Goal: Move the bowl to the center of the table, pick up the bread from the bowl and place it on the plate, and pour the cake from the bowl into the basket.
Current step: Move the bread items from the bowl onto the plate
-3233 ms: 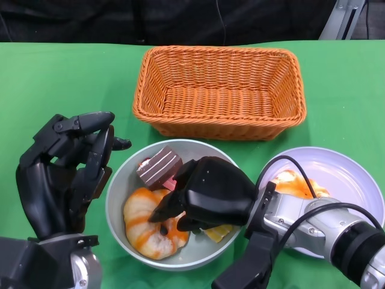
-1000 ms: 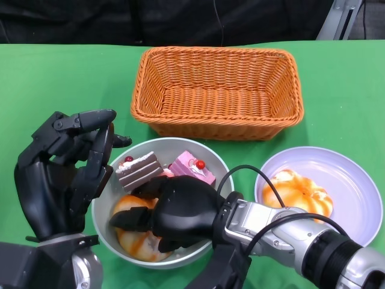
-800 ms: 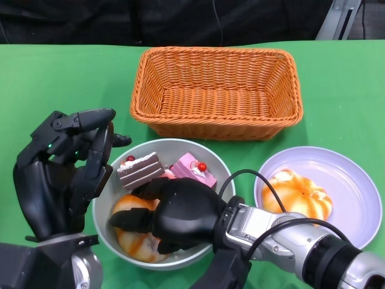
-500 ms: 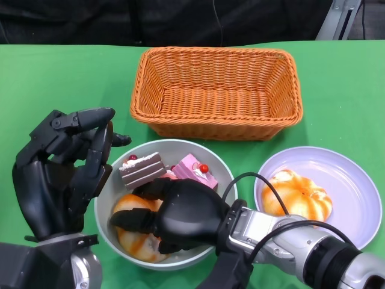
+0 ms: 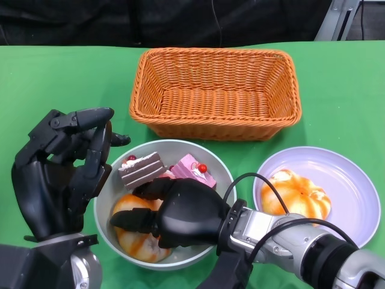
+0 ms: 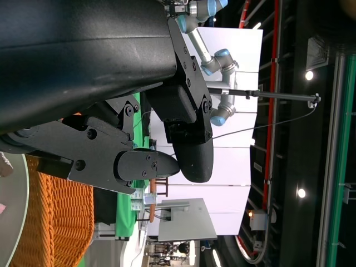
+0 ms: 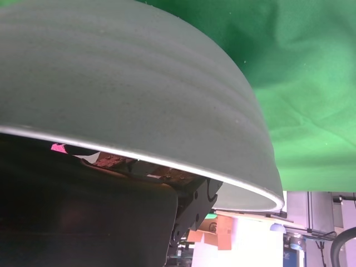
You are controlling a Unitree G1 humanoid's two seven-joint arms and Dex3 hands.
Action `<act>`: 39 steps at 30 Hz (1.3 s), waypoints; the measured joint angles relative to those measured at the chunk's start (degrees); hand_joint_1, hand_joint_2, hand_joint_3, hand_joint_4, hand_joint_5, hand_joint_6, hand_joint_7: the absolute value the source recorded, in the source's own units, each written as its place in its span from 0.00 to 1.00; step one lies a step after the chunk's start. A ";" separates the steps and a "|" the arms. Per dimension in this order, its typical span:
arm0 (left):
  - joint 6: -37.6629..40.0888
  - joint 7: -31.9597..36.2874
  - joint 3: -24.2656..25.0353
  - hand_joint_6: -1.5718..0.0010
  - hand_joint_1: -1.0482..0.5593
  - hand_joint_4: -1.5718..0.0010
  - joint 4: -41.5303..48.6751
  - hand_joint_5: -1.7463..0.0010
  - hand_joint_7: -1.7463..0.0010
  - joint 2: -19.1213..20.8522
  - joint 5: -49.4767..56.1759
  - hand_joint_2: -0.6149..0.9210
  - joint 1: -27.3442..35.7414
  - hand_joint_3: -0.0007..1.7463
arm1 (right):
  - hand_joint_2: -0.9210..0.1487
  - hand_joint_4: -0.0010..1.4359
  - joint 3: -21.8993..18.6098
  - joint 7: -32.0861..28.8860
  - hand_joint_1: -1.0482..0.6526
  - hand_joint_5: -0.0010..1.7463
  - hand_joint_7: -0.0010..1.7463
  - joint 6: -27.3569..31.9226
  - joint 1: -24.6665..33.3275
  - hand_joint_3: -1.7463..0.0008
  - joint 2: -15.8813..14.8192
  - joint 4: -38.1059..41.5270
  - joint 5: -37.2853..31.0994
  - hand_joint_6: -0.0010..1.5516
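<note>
The grey bowl [image 5: 224, 175] stands on the green cloth in front of the basket. It holds a chocolate cake slice [image 5: 142, 169], a pink cake slice [image 5: 194, 171] and a glazed bread [image 5: 130, 239]. My right hand [image 5: 178, 214] reaches over the bowl's near rim into the bowl, its fingers lying on the bread. In the right wrist view the bowl's outer wall [image 7: 139, 94] fills the upper left of the frame. My left hand [image 5: 63, 174] stands upright just left of the bowl with its fingers bent and apart, holding nothing. A second glazed bread [image 5: 295, 194] lies on the lilac plate [image 5: 356, 179].
The orange wicker basket [image 5: 216, 129] has nothing in it and stands behind the bowl, close to its far rim. The plate sits right of the bowl. Green cloth covers the table, and a dark backdrop lies beyond its far edge.
Since the earliest frame my right hand has slid left across the bowl onto the bread, and the bowl shifted left with it. Over the last second both crept slightly right. The left hand stayed put.
</note>
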 measured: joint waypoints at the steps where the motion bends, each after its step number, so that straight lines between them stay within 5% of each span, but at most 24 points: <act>1: -0.03 0.00 0.00 0.39 0.56 0.48 0.00 0.28 0.57 0.00 0.00 1.00 0.00 0.24 | 0.04 0.46 0.11 -0.26 0.50 0.05 0.01 -0.07 -0.11 1.00 0.06 0.23 -0.04 0.36; 7: -0.24 -0.01 0.00 0.40 0.56 0.48 0.00 0.28 0.56 0.01 -0.10 1.00 0.00 0.24 | 0.01 0.58 0.19 -1.79 0.49 0.14 0.01 -1.27 -0.65 0.99 0.60 2.03 0.24 0.37; 10: -0.24 -0.01 -0.02 0.40 0.56 0.48 0.00 0.28 0.56 0.00 -0.09 1.00 0.02 0.24 | 0.01 0.48 -0.57 -2.41 0.48 0.32 0.01 -3.30 -0.73 1.00 0.98 3.43 1.84 0.38; 13: -0.25 -0.01 -0.02 0.40 0.56 0.48 0.00 0.28 0.56 0.00 0.02 1.00 0.05 0.24 | 0.00 0.48 -1.55 -2.07 0.46 0.34 0.02 -5.84 -0.89 0.97 1.39 5.10 4.40 0.41; 19: -0.30 0.00 -0.01 0.40 0.56 0.48 0.00 0.28 0.56 -0.01 0.04 1.00 0.05 0.24 | 0.01 0.65 -2.78 -2.64 0.44 0.08 0.01 -10.31 -1.58 0.99 1.89 8.36 6.52 0.53; 26: -0.40 0.00 -0.02 0.40 0.56 0.48 0.00 0.28 0.56 -0.02 0.05 1.00 0.05 0.24 | 0.05 0.78 -0.77 -6.54 0.44 0.11 0.02 -11.52 -3.04 1.00 2.03 10.12 4.70 0.56; 32: -0.50 -0.01 -0.01 0.39 0.56 0.48 0.00 0.28 0.57 -0.01 0.00 1.00 0.05 0.23 | 0.06 0.69 1.90 -13.42 0.45 0.06 0.01 -9.95 -3.79 0.99 2.30 11.38 1.08 0.51; 39: -0.72 -0.01 0.05 0.39 0.56 0.47 0.19 0.29 0.57 0.05 -0.09 1.00 0.05 0.24 | 0.02 0.77 1.84 -17.84 0.46 0.08 0.04 -11.13 -3.77 0.99 2.77 13.53 1.35 0.62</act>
